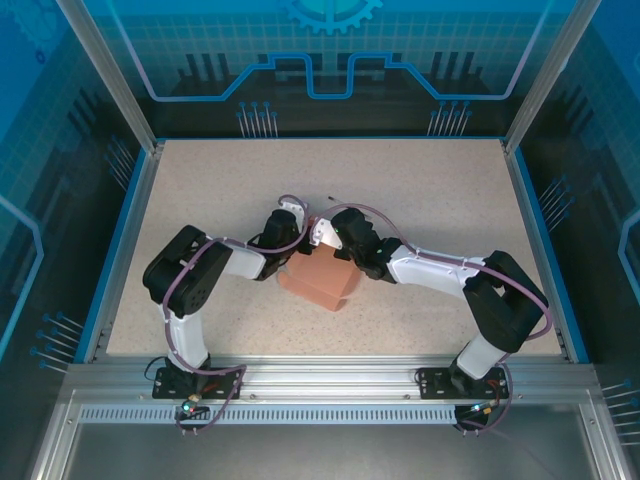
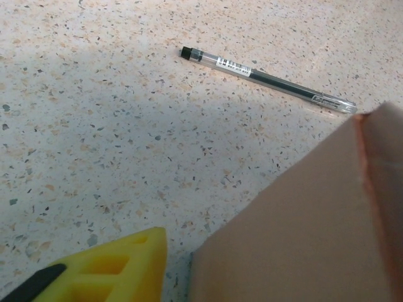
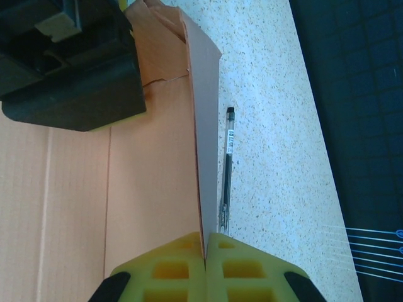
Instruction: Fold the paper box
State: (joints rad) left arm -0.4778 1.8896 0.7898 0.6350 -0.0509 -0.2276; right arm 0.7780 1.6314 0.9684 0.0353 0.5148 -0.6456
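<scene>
Right fingers (image 3: 247, 267) pressed together on a thin upright wall of the paper box (image 3: 151, 189), pinching its edge. Left fingers (image 2: 107, 274): one yellow pad sits just beside the box's side, and they're part open. Box is salmon-pink, partly formed, sitting mid-table (image 1: 420, 190) between both wrists. Dark pen (image 2: 271, 78) lies flat just past the box on the far side, small gap between them.
</scene>
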